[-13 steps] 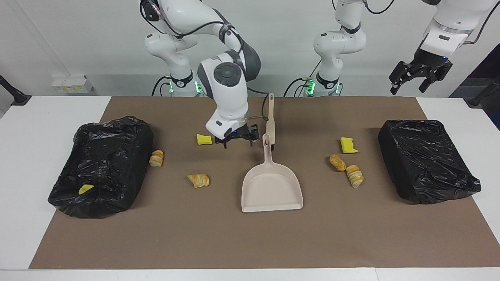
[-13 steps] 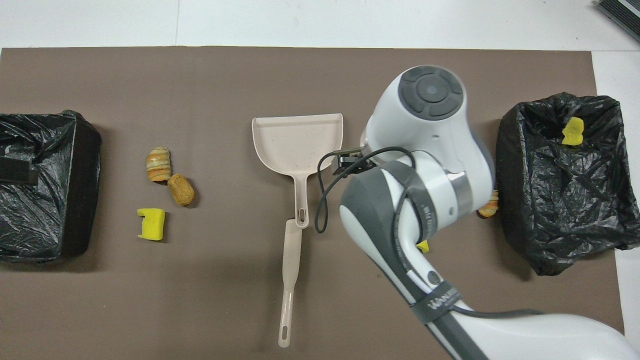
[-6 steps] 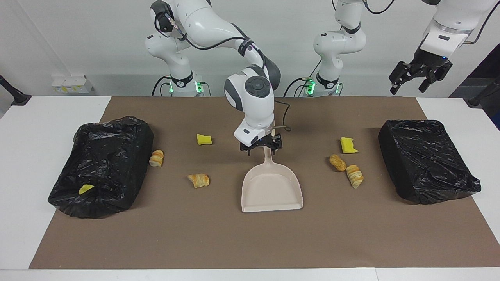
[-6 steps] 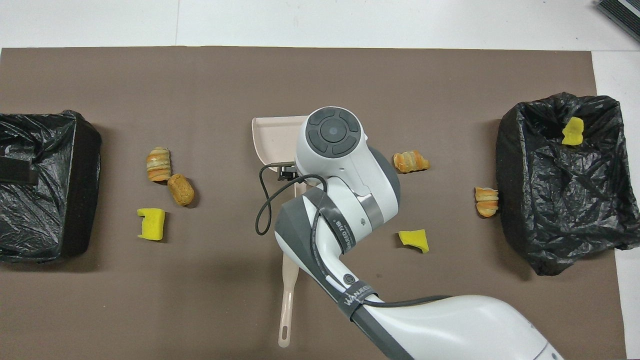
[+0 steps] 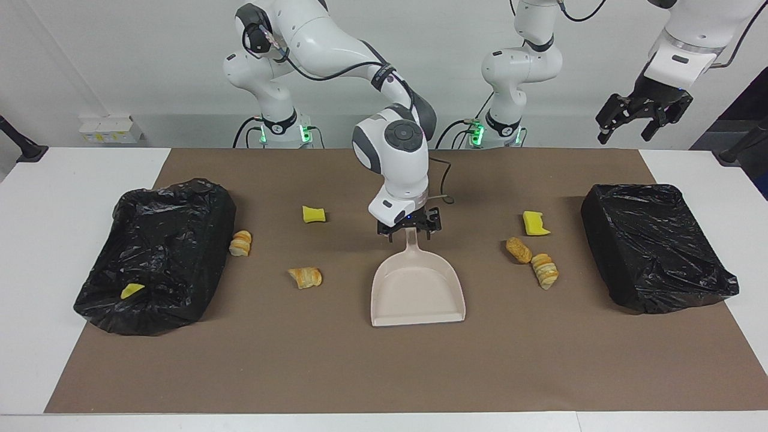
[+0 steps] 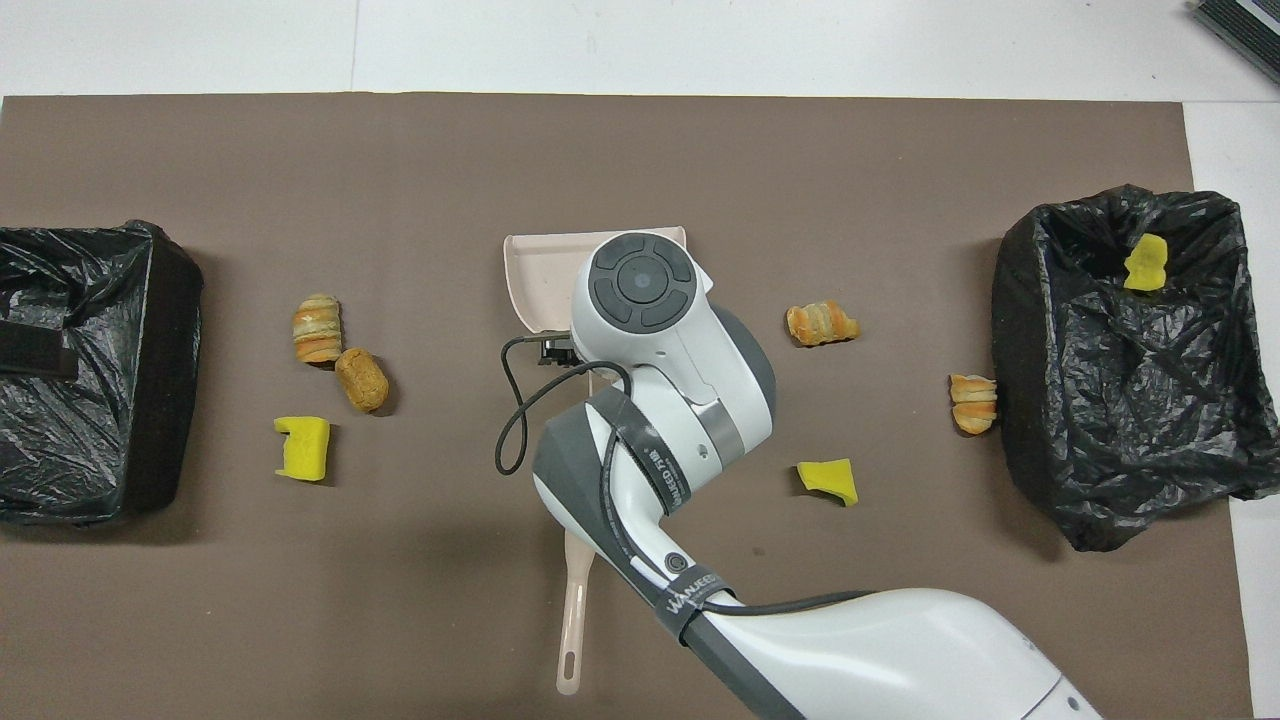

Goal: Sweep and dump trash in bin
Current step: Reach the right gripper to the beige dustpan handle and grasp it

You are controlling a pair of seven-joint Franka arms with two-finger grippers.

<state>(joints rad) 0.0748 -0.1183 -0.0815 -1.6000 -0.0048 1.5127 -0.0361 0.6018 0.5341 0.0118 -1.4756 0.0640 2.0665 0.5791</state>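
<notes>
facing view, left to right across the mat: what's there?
open black bin → striped pastry → bread piece → right gripper over the dustpan handle → brown bread roll → covered black bin

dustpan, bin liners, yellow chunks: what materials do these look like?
Dustpan: looks like rigid beige plastic, matte, one moulded piece with raised walls. Bin liners: thin black plastic film, crinkled and glossy. Yellow chunks: probably sponge foam, dull, with cut blocky edges.
</notes>
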